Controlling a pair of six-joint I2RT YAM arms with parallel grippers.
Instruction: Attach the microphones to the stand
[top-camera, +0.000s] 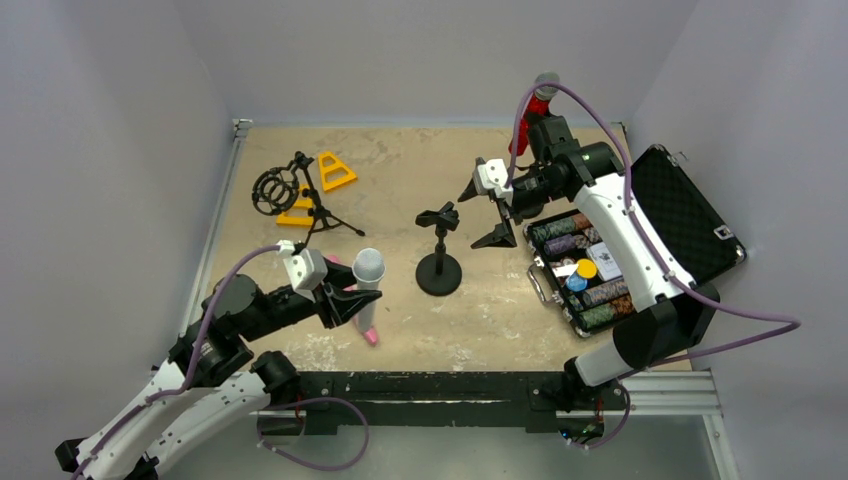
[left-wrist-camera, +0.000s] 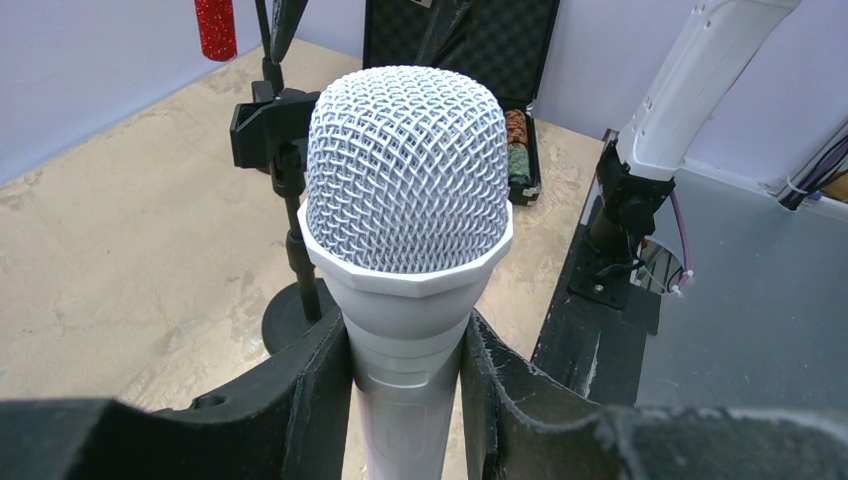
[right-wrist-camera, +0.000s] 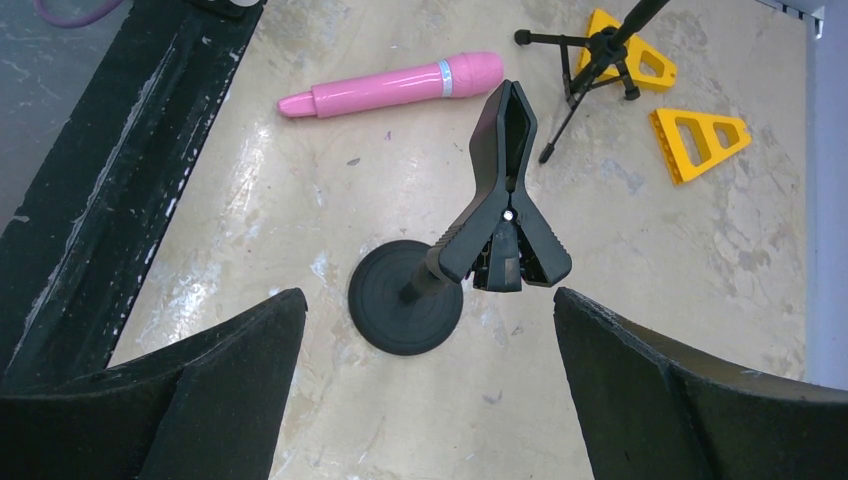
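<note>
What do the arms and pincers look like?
The left arm and right arm have white shells and black joints, each with a purple cable. The left pincer and right pincer have two black wedge-shaped fingers and a white camera block.

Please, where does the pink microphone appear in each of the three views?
Top external: pink microphone at lower centre-left, partly under the left tool.
Left wrist: not in it.
Right wrist: pink microphone lying near the top edge, left of centre.
Shared landmark: the black round-base stand, seen in all three views.
</note>
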